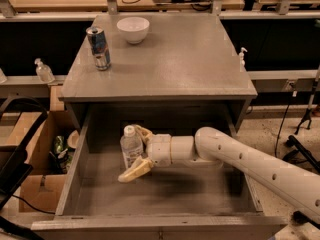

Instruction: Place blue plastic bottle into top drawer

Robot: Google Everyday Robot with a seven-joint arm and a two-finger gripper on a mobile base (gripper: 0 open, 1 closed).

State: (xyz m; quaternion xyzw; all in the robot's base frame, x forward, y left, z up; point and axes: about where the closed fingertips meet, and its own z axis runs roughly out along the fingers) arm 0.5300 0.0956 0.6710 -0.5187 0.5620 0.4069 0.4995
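The blue plastic bottle (131,145), clear with a white cap and white label, stands upright on the floor of the open top drawer (160,223), left of its middle. My gripper (129,154) reaches in from the right at the end of the white arm (240,154). Its fingers are spread on either side of the bottle, one behind it (142,132) and one in front (133,171). The front finger angles away from the bottle. The gripper is open.
On the grey cabinet top (175,59) stand a blue-and-silver can (99,48) and a white bowl (133,29). A small pump bottle (44,71) sits on the left shelf, another (242,56) at the right. A cardboard box (35,184) stands left of the drawer.
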